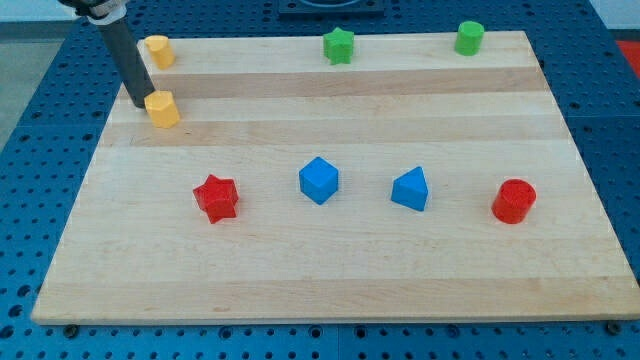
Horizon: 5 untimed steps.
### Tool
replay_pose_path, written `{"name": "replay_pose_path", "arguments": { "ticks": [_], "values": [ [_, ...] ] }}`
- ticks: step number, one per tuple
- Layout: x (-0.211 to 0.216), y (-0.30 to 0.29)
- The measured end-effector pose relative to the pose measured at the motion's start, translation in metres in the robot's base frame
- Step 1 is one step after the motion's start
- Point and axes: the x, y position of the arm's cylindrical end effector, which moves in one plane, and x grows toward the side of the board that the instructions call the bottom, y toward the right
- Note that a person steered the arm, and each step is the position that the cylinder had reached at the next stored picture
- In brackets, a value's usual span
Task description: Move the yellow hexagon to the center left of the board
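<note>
Two yellow blocks sit at the view's upper left on the wooden board [330, 270]. One yellow block [162, 108], which looks hexagonal, lies a little below the other yellow block [158, 50], which is at the board's top edge. My dark rod comes down from the top left. My tip [138, 104] rests on the board right against the left side of the lower yellow block, close to the board's left edge.
A green star [339, 45] and a green cylinder [469, 38] stand along the top edge. Lower down is a row of a red star [216, 197], a blue cube [318, 180], a blue triangular block [410, 189] and a red cylinder [514, 201].
</note>
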Motion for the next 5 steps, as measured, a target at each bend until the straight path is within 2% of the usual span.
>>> {"name": "replay_pose_path", "arguments": {
  "ticks": [1, 2, 5],
  "values": [
    [-0.024, -0.003],
    [-0.028, 0.016],
    [0.032, 0.013]
  ]
}}
